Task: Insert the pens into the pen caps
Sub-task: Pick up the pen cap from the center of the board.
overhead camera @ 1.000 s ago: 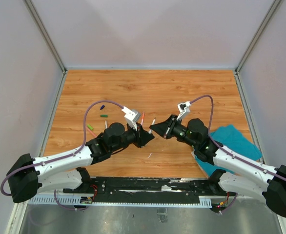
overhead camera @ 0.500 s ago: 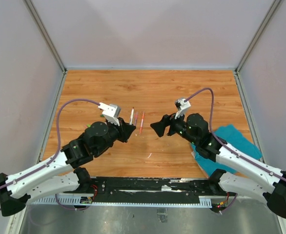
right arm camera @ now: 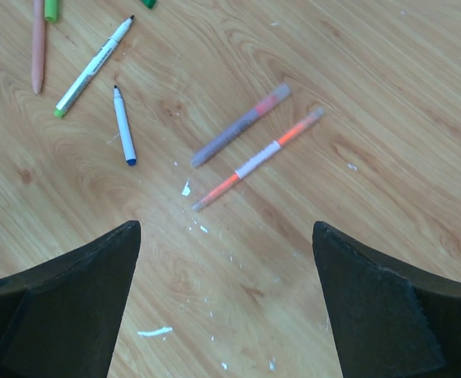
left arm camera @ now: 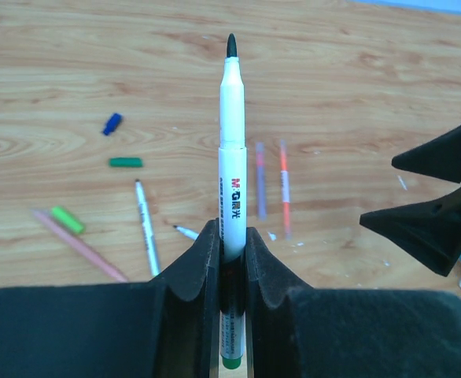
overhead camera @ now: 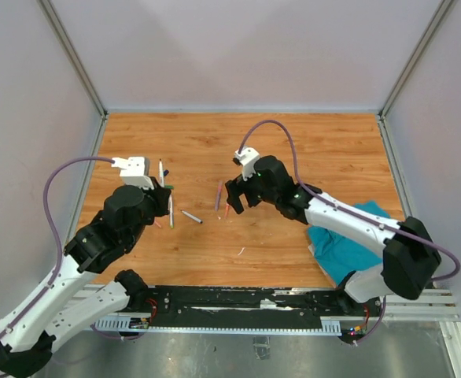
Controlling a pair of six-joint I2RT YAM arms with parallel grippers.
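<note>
wood tabletop (overhead camera: 293, 150), five pens (right arm camera: 257, 161), three caps (left arm camera: 125, 162), sixth pen (left arm camera: 231, 157) in left hand (left arm camera: 230, 231)

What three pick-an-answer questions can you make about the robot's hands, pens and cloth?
1. Where is the teal cloth? A) beside the right arm B) far left corner C) in the middle
2. What colour is the tip of the pen in the left gripper? A) red B) dark green C) yellow
3. How is the right gripper? A) shut on a pen B) shut on the cloth C) open, holding nothing
Answers: 1 A, the top view shows it by that arm; 2 B, the left wrist view shows that tip; 3 C, its fingers stand wide apart.
</note>
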